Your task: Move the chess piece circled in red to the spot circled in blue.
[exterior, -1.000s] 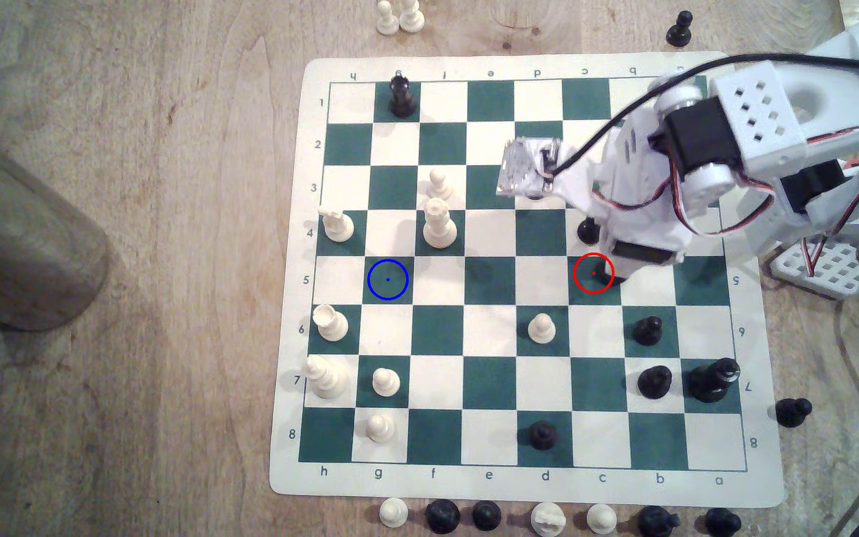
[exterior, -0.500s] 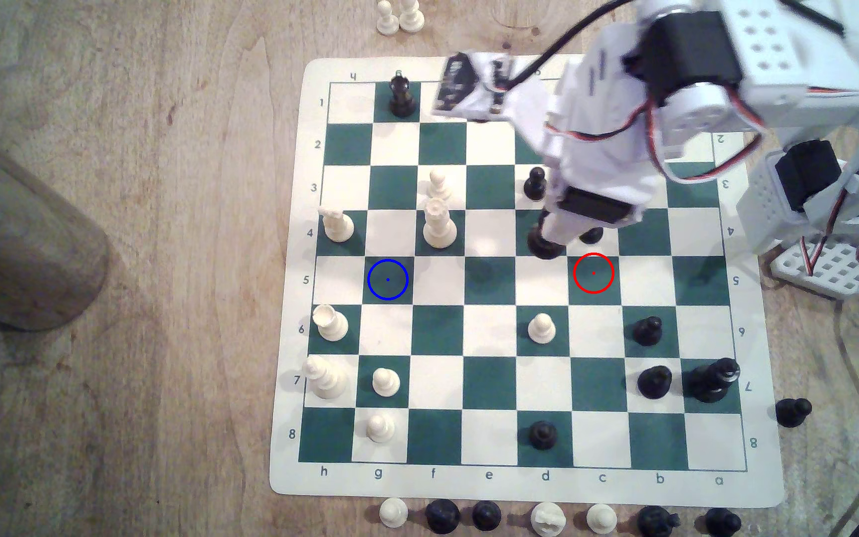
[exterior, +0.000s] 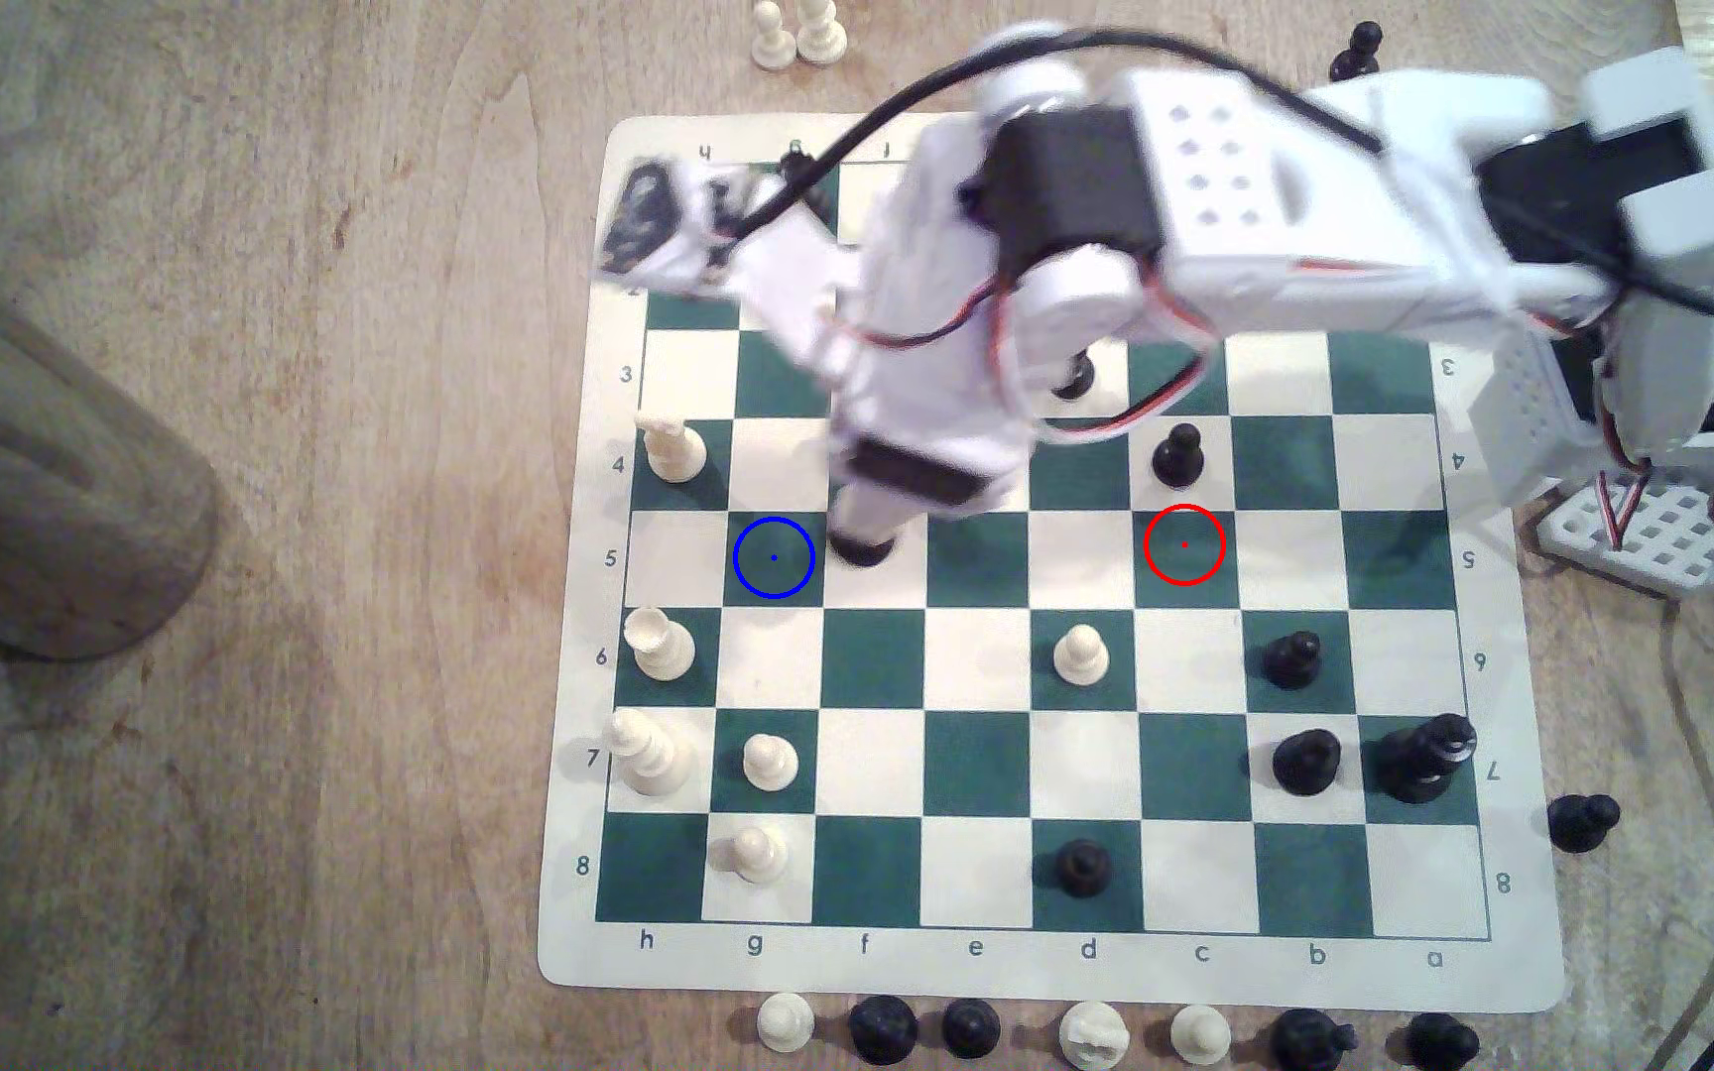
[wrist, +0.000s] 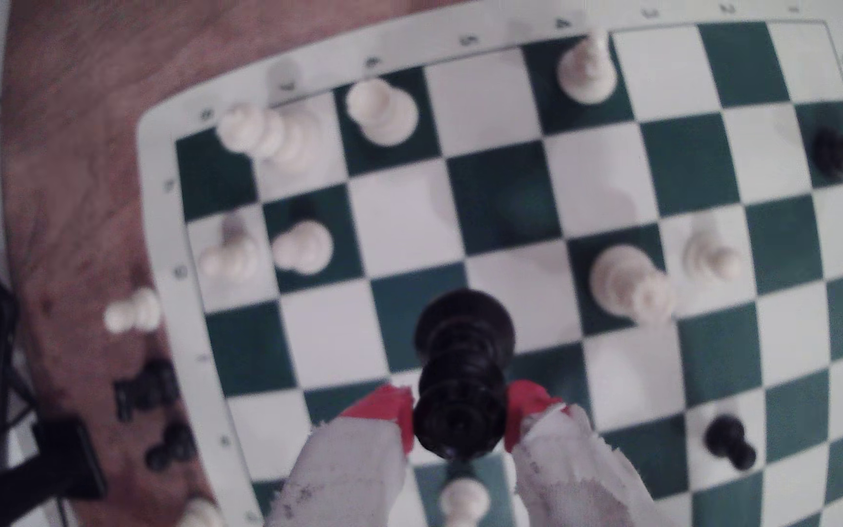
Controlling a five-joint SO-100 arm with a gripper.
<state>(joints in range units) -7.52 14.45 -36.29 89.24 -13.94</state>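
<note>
My gripper (wrist: 460,415) is shut on the chess piece circled in red (wrist: 461,375), a tall black piece with a notched crown, held between the red-tipped fingers (wrist: 384,408) above the board. In the exterior view the gripper (exterior: 868,520) carries the piece's dark base (exterior: 863,551) over the white square just to the right of the spot circled in blue (exterior: 774,557). The blue-ringed green square is bare. The red ring (exterior: 1184,545) marks a bare green square further to the exterior view's right.
White pieces stand near the blue ring: one (exterior: 673,450) above-left, one (exterior: 660,644) below-left, a pawn (exterior: 768,762) lower down. A black pawn (exterior: 1179,456) sits above the red ring. The arm (exterior: 1193,227) covers the board's upper middle. A metal cylinder (exterior: 39,463) lies off-board left.
The arm has swung towards the exterior view's left, carrying the black piece from the red-ringed square across the board to beside the blue ring. The black pawn above the red ring that the arm covered is now uncovered.
</note>
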